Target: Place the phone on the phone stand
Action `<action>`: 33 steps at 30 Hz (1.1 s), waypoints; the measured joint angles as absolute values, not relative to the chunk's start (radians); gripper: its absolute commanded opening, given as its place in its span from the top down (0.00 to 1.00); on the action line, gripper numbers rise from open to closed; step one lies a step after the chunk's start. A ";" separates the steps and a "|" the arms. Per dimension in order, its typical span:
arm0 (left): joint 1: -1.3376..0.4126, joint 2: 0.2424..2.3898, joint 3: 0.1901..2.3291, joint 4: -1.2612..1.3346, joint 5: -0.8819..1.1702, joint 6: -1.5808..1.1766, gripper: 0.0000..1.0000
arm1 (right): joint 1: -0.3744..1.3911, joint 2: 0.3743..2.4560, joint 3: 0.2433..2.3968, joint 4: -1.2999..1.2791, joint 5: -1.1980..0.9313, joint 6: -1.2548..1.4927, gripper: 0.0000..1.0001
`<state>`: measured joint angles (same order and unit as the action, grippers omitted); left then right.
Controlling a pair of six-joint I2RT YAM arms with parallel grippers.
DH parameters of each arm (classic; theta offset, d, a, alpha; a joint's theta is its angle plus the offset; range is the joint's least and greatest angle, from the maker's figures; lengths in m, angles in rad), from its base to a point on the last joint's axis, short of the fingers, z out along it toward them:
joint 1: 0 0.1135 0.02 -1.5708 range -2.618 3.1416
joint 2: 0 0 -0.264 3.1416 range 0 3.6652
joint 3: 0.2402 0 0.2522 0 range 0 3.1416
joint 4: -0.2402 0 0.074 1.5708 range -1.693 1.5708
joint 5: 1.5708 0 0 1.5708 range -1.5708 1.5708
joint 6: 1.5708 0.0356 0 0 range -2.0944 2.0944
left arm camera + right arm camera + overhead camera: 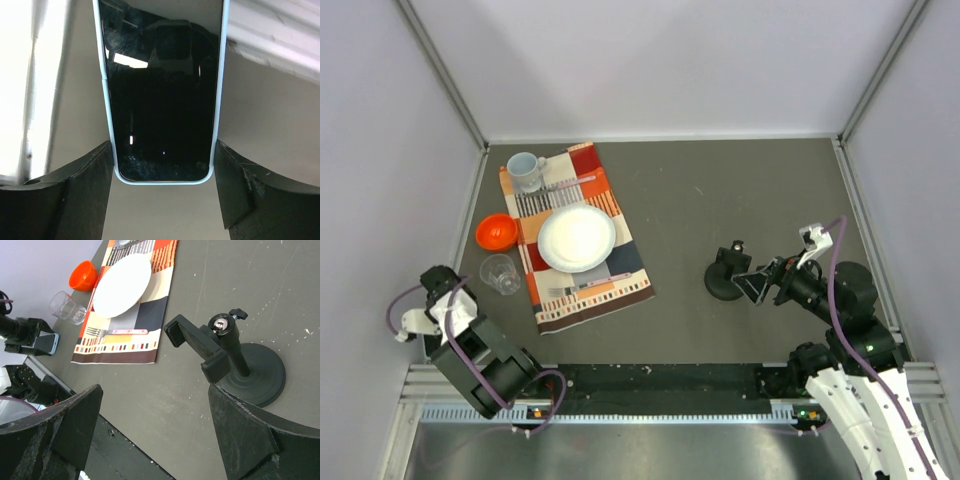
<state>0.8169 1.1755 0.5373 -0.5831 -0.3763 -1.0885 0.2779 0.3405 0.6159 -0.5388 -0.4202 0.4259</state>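
My left jaws flank the phone [162, 100] at the near left corner of the surface [720, 190], fingers [75, 200] right at its light blue edges; whether they grip it I cannot tell. My right jaws gape, released, just short of the upright phone stand [220, 362]. Farther left, a plate [577, 238] sits on a placemat [630, 262].
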 measured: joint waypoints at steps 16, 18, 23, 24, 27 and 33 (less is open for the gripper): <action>0.664 0.960 0.563 -0.812 -0.249 -1.155 1.00 | 0.279 0.342 0.616 -0.538 -0.420 0.426 0.12; 0.664 0.948 0.576 -0.833 -0.246 -1.155 1.00 | 0.279 0.342 0.616 -0.538 -0.419 0.426 0.12; 0.664 0.940 0.584 -0.843 -0.216 -1.158 1.00 | 0.279 0.342 0.616 -0.538 -0.420 0.426 0.12; 0.662 0.947 0.583 -0.842 -0.205 -1.157 1.00 | 0.279 0.342 0.616 -0.538 -0.419 0.426 0.12; 0.659 0.979 0.572 -0.817 -0.179 -1.152 0.48 | 0.279 0.343 0.616 -0.538 -0.419 0.426 0.12; 0.656 1.054 0.567 -0.783 -0.184 -1.131 0.11 | 0.279 0.342 0.616 -0.538 -0.419 0.426 0.12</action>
